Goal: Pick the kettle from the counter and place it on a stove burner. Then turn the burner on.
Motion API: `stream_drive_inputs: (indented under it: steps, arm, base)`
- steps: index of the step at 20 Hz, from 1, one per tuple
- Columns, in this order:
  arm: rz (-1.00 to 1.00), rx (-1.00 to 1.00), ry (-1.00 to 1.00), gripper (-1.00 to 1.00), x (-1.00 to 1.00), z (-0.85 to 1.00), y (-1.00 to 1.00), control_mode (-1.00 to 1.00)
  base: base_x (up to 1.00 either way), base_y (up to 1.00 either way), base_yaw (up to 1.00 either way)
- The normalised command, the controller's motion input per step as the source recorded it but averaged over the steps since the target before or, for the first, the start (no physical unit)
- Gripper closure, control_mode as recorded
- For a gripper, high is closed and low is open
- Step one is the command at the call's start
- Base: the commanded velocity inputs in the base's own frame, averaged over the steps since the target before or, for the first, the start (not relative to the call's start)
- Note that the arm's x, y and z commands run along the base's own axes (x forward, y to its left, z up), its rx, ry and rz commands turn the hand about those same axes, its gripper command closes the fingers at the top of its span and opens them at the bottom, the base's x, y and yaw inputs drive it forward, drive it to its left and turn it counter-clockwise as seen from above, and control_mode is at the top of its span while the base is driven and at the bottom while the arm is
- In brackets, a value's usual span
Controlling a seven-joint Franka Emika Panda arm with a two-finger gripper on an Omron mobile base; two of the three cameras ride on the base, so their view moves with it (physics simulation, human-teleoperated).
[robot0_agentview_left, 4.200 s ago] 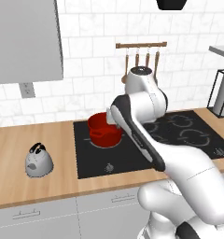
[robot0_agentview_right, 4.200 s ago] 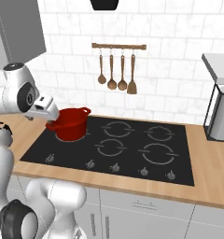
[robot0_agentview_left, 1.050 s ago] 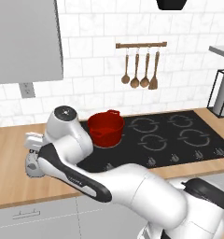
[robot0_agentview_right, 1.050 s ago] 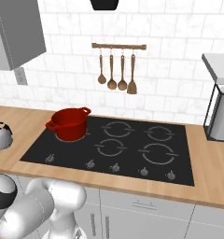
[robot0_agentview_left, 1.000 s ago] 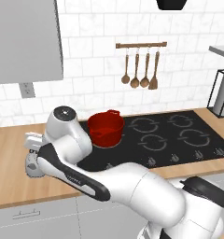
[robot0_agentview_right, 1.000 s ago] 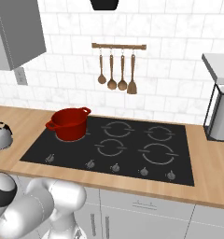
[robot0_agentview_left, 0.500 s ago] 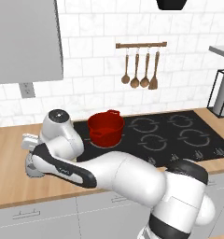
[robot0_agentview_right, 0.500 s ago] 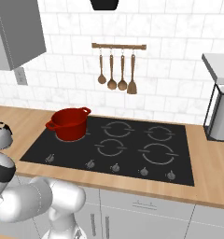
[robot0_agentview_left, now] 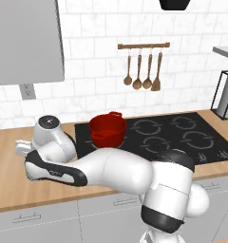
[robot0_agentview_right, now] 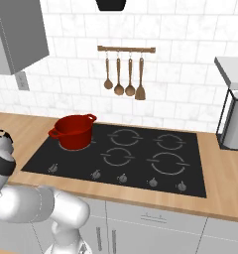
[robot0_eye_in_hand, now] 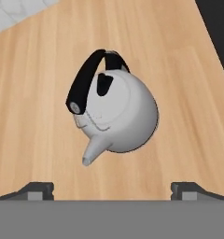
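reach-for-pickup step: my gripper (robot0_eye_in_hand: 112, 189), fingers spread wide and empty, hangs above the small squat silver-grey metal kettle (robot0_eye_in_hand: 118, 114) sitting on the light-brown wood-grain counter (robot0_eye_in_hand: 34, 84); next i'd judge a descent to pinch its black arched handle (robot0_eye_in_hand: 86, 79).

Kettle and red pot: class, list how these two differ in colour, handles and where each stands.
The kettle is silver-grey; the red pot is red. The kettle has one black arched top handle; the pot has two side handles. The kettle stands on the wooden counter, the pot on the black stove. Both stand upright.

Arm (robot0_agentview_left: 63, 166) farther left (over kettle (robot0_eye_in_hand: 115, 113))
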Motion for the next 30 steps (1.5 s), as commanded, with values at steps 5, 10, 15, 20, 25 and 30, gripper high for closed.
stream_drive_inputs:
  steps: [5, 10, 15, 20, 25, 30]
  arm:
    - [-0.01, -0.02, 0.00, -1.00, 0.09, -0.06, 0.14, -1.00]
    - [-0.01, -0.02, 0.00, -1.00, 0.15, -0.10, 0.05, -1.00]
    - [0.00, -0.02, 0.00, -1.00, 0.17, -0.13, 0.00, -1.00]
    - [0.00, -0.03, 0.00, -1.00, 0.17, -0.11, 0.10, -1.00]
    - [0.00, -0.04, 0.00, -1.00, 0.18, -0.10, 0.18, -1.00]
    - [0.00, -0.03, 0.00, -1.00, 0.16, -0.07, 0.09, -1.00]
  base:
    - [0.00, 0.00, 0.00]
    - [0.00, 0.00, 0.00]
    - [0.00, 0.00, 0.00]
    - [0.00, 0.00, 0.00]
    - [0.00, 0.00, 0.00]
    - [0.00, 0.00, 0.00]
